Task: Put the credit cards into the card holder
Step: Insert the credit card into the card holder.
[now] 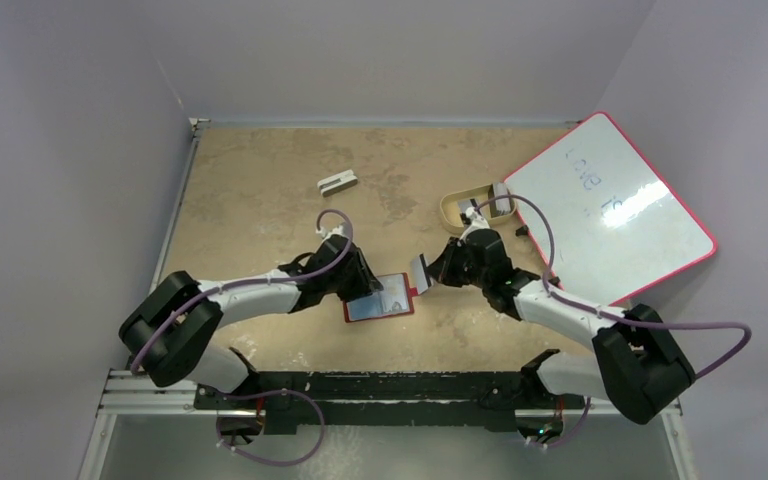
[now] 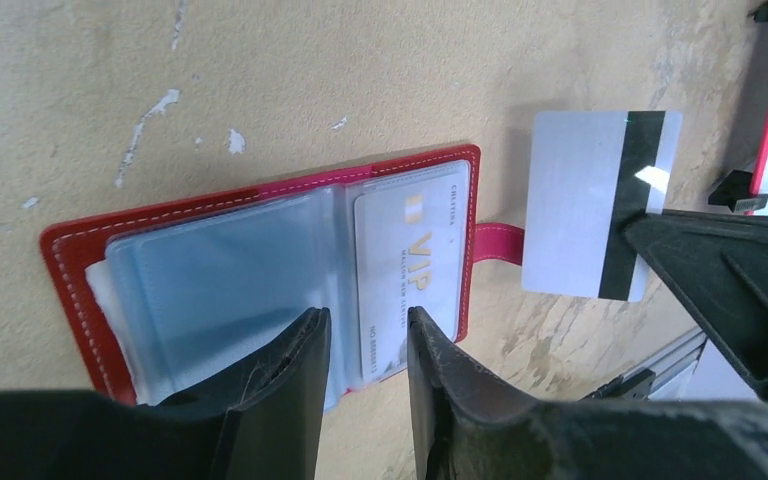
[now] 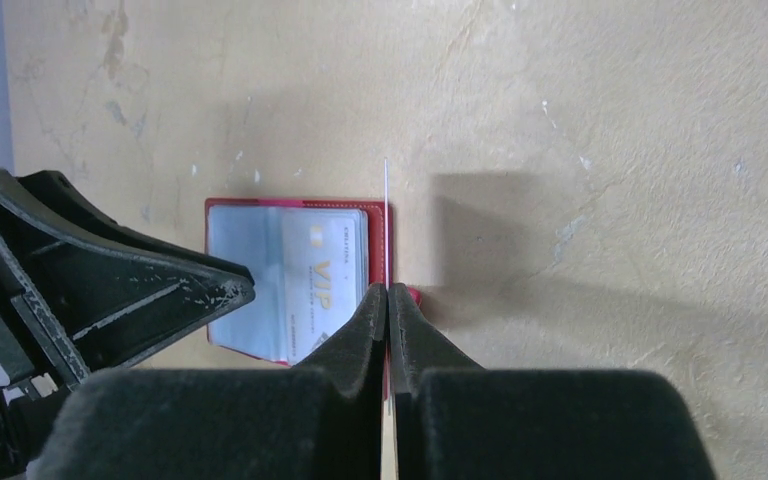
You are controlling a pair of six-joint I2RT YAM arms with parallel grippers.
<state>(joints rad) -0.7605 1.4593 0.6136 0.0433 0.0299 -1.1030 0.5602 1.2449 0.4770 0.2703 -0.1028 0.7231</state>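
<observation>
The right gripper (image 3: 388, 296) is clamped on 1 card (image 2: 575, 200), its 2 fingers pressed flat against the card's faces. In the right wrist view the card shows only as a thin line, standing on edge. From the left wrist view it is pale grey with a black stripe along the side nearest the fingers. It hangs above the table (image 2: 310, 80) and throws a shadow there. It is just beside the holder (image 2: 70, 250), at the side where the pink strap (image 2: 498, 243) sticks out.

The left gripper (image 2: 368, 335) sits low over the holder's far edge. Its 2 fingers are a narrow gap apart and their tips lie at the clear sleeves (image 2: 220, 280). Whether they press on the sleeves I cannot tell.

The holder lies open and flat on the table between the 2 grippers, red rim up. 1 pale VIP card (image 2: 405, 270) is already in the sleeve on the strap side.

Further off, behind the right arm, is a tan oval tray (image 1: 452, 212). In it are a grey-white piece at the right end, too small to make out what it is, and a flat grey card-like piece beside it. A red-edged whiteboard (image 1: 610, 215) lies tilted to its right. A small grey-white block (image 1: 337, 182) rests well apart, at the far left of the table.
</observation>
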